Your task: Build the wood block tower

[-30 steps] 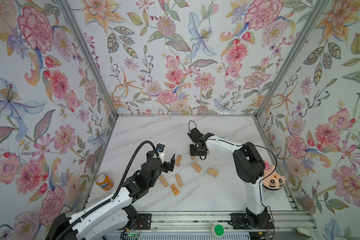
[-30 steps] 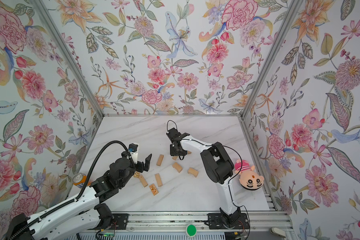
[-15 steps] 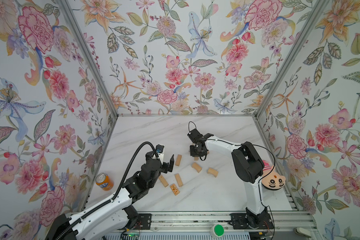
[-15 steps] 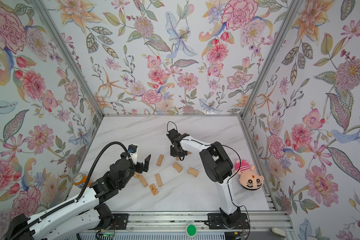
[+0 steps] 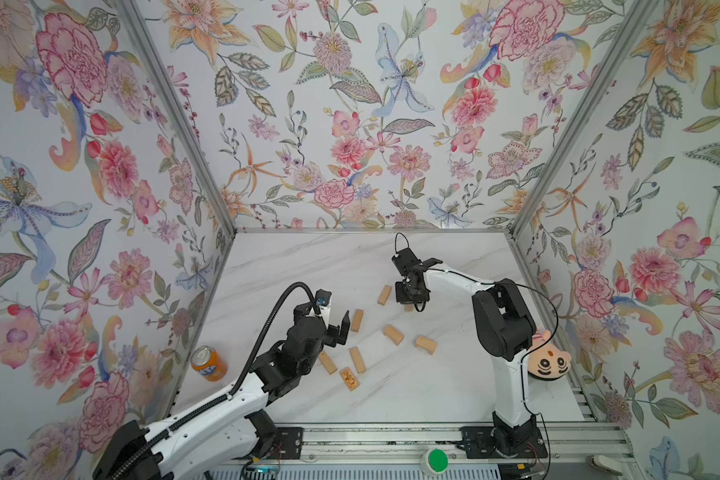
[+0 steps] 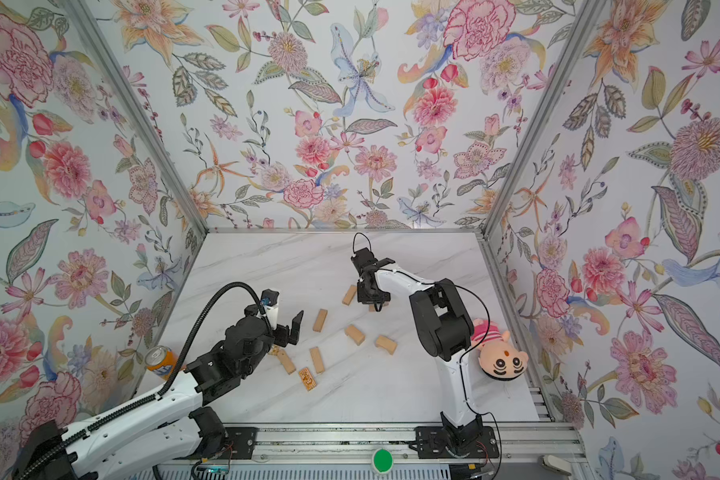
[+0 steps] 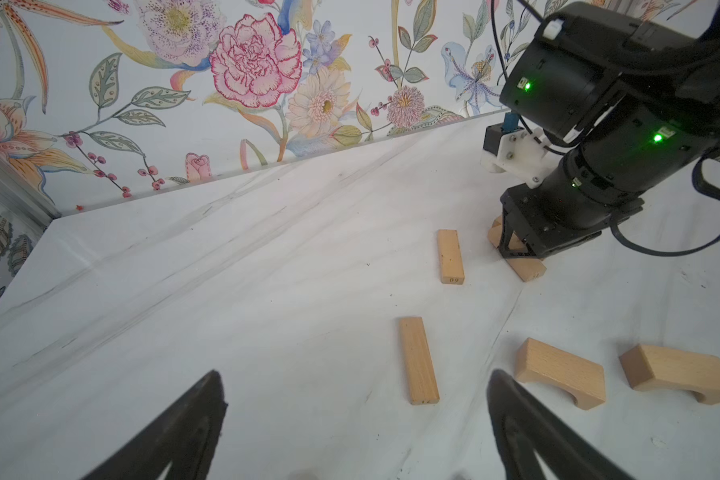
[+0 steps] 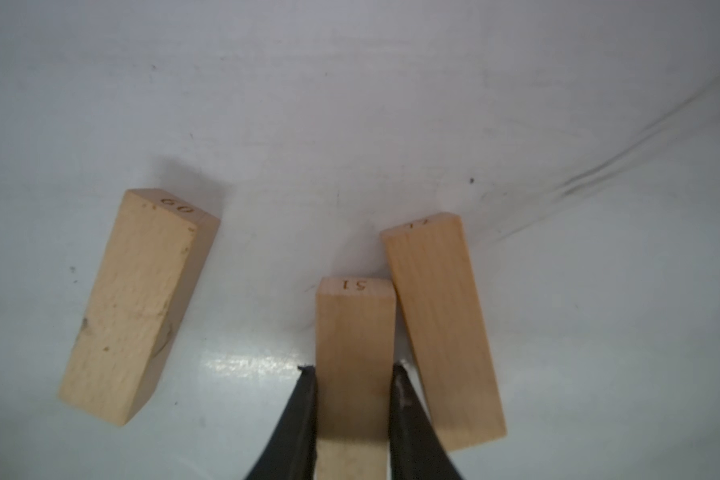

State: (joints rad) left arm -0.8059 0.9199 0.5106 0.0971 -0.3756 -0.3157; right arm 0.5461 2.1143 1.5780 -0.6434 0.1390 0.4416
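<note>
Several tan wood blocks lie scattered flat on the white marble table [image 5: 308, 266]. In the right wrist view my right gripper [image 8: 353, 370] is shut on a block [image 8: 355, 320] marked 51, low over the table. A second block [image 8: 441, 332] lies against its side and a third [image 8: 138, 303] lies apart. Both top views show this gripper [image 5: 410, 300] [image 6: 375, 302] at mid-table. My left gripper [image 5: 336, 329] [image 7: 356, 390] hangs open and empty, with a plain block [image 7: 418, 359] just ahead of it. A printed block [image 5: 349, 378] lies near the front. No tower shows.
Two arch-cut blocks [image 7: 560, 372] [image 7: 678, 372] lie between the arms. An orange soda can [image 5: 208, 363] stands by the left wall. A pink plush doll [image 5: 548, 361] lies at the right edge behind the right arm. Floral walls close three sides.
My right gripper has moved to the right, bringing the block it holds beside another. The left arm and the other blocks have stayed put.
</note>
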